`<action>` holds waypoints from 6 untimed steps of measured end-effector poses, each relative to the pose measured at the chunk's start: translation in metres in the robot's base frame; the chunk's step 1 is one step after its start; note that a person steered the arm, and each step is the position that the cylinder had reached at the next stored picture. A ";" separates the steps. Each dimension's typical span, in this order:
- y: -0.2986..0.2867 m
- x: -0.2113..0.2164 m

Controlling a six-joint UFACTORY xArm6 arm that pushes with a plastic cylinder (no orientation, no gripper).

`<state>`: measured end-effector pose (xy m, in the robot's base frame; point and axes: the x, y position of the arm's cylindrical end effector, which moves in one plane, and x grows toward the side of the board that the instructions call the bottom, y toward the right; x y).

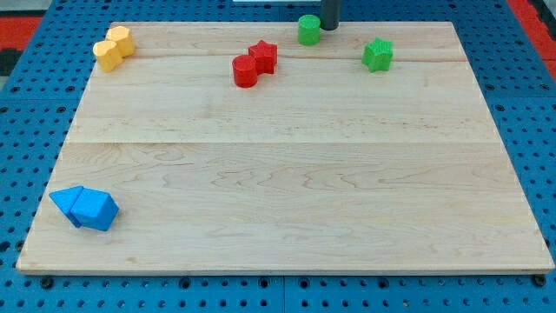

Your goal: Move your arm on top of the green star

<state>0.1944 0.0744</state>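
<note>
Green star right of my tip

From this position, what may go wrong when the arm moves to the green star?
1. My tip stands at the view's top, close beside the green round block. A careless start may push that block.
2. The green star lies to the view's right of my tip, near the board's top edge. Arriving low may knock it toward the edge.
3. Both blocks are green, so the wrong one may be chosen.
</note>
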 end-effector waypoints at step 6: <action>0.139 0.079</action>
